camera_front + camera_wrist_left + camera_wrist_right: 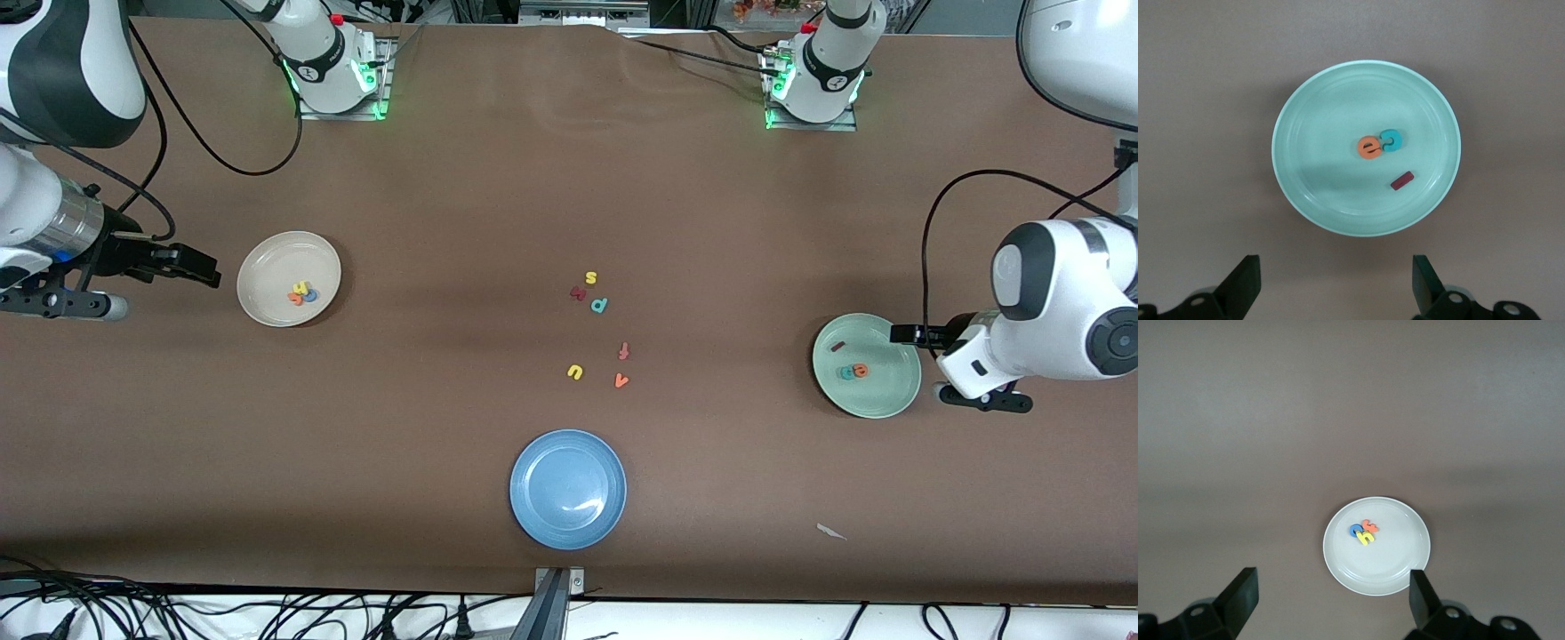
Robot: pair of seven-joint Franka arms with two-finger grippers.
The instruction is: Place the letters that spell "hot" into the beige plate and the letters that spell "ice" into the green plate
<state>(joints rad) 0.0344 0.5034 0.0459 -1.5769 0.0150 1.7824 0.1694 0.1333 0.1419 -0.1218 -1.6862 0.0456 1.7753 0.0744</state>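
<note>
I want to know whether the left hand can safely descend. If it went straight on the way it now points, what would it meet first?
Probably the green plate, or bare table just beside its rim. The open left hand points down at it, empty; depth is unclear.

The beige plate (267, 267) lies toward the right arm's end of the table, with the h (301, 287), o (311, 295) and t (294, 299) bunched together in it. The green plate (880, 396) lies toward the left arm's end, holding the e (861, 370) touching the c (846, 373), with the i (837, 347) just apart, farther from the front camera. Between the plates, mid-table, lie loose letters (600, 305); the blue plate (568, 489) sits nearer the front camera than they do.
</note>
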